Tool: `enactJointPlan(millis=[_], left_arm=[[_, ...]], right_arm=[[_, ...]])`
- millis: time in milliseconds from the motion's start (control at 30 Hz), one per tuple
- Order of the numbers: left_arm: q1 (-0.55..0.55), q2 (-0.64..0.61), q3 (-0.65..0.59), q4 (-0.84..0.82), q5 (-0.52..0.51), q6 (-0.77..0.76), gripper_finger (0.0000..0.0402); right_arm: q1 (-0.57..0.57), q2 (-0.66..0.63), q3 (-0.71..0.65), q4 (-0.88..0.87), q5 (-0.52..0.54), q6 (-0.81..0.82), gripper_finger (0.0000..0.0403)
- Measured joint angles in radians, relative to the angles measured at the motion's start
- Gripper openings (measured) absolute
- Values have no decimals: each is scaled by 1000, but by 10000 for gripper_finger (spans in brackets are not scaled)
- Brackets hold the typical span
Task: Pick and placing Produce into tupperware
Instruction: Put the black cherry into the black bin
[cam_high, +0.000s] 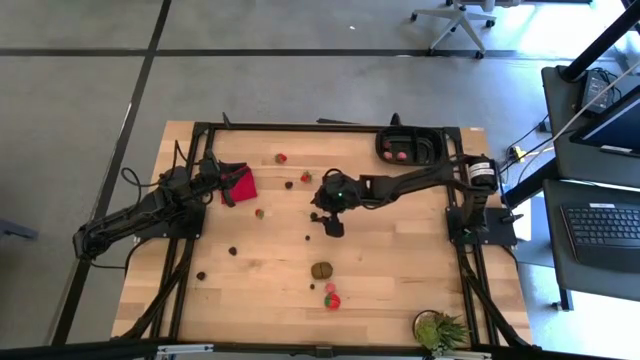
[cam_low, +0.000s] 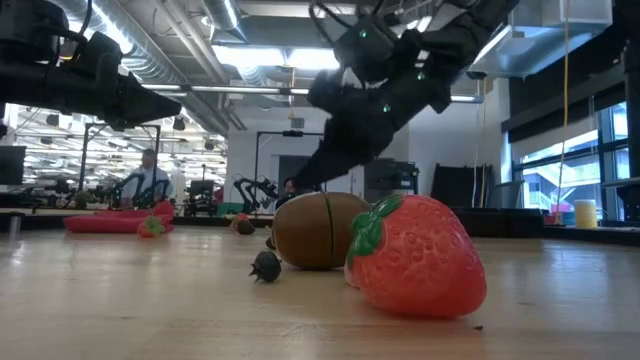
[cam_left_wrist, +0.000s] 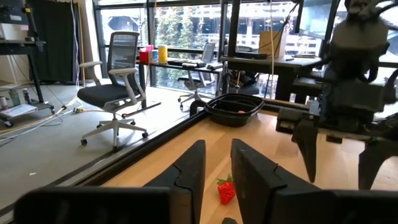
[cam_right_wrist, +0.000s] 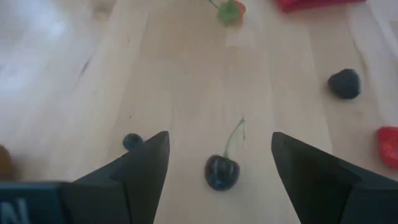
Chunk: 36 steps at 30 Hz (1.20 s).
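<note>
Wooden surface (cam_high: 400, 270) before you carries scattered produce, with the black tupperware (cam_high: 410, 146) at its far right. Your right gripper (cam_right_wrist: 219, 158) hovers mid-table, jaws spread over a dark cherry (cam_right_wrist: 221, 172). Your left gripper (cam_left_wrist: 216, 165) waits far left, jaws slightly parted.

My two arms are matte black, jointed tubes trailing loose black cables. The right arm (cam_high: 410, 183) wears a silver band near its base and green indicator lights; the left arm (cam_high: 140, 215) looks plain black.
</note>
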Motion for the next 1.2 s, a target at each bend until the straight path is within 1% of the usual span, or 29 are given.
enactJointPlan(millis=[167, 733, 800, 933, 1100, 1200], left_arm=[[0, 0, 0, 0, 0, 0, 62], [0, 0, 0, 0, 0, 0, 40], [0, 0, 0, 0, 0, 0, 38], [0, 0, 0, 0, 0, 0, 34], [0, 0, 0, 0, 0, 0, 29], [0, 0, 0, 0, 0, 0, 28]], right_arm=[[0, 49, 0, 35, 0, 0, 283], [0, 150, 1, 74, 2, 2, 282], [0, 153, 2, 75, 2, 3, 278], [0, 156, 2, 80, 5, 3, 249], [0, 156, 2, 79, 41, 3, 188], [1, 156, 2, 78, 45, 3, 149]])
